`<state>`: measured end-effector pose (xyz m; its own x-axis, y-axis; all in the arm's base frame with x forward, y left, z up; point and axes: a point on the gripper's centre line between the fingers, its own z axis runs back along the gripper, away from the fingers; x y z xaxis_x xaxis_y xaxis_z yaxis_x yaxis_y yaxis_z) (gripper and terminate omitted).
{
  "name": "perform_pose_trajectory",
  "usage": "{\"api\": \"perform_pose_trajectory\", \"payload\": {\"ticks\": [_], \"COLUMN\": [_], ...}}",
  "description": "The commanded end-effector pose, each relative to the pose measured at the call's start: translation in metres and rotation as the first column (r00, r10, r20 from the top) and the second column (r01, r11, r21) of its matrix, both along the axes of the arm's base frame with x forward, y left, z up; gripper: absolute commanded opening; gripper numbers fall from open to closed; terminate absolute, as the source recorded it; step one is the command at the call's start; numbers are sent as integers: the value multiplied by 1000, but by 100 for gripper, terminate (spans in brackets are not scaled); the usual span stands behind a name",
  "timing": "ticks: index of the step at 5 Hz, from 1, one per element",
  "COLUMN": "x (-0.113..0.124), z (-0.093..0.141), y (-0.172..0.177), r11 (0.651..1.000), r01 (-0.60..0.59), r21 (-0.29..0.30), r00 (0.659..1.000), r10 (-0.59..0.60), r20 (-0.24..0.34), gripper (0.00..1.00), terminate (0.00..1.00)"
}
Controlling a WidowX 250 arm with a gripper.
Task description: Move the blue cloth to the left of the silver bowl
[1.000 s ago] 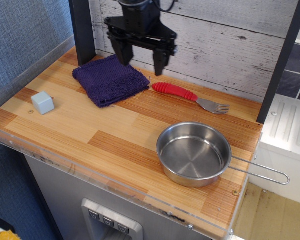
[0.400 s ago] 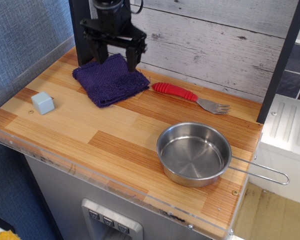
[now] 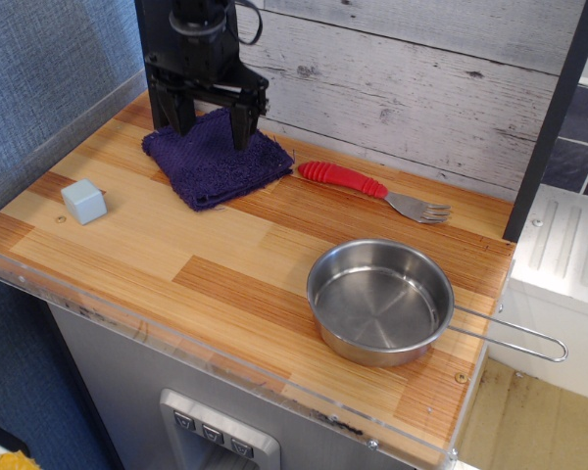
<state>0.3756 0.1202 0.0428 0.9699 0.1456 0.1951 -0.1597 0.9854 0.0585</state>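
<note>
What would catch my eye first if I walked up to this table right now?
Probably the black gripper at the back left, its two fingers spread open over the dark blue cloth. Next, the shiny silver bowl at the front right, its wire handle sticking out past the table's edge. Between them, near the back wall, lies a red-handled fork, and a small grey-blue cube sits alone on the left.

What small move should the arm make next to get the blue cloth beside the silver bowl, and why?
Probably lower straight down and close. The gripper is open, its fingers spread over the back part of the blue cloth, which lies flat and not yet gripped. The silver bowl sits far off at the front right, with bare counter to its left.
</note>
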Motion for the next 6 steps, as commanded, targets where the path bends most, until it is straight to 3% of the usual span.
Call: {"api": "perform_pose_trajectory", "payload": {"ticks": [1,3,4,6], "x": [15,-4,-18,-46], "z": [-5,-26,-19,-14], "y": [19,9,3,-31], "r11": [1000,999,997,998], "r01": [-20,-47,-70,-50], "r21": [24,-24,-32,-37], "r00": [1000,998,997,998], "r10": [20,46,70,49], "r20": [21,-32,-11,-28], "gripper": [100,100,100,100], "terminate": [0,0,0,0]}}
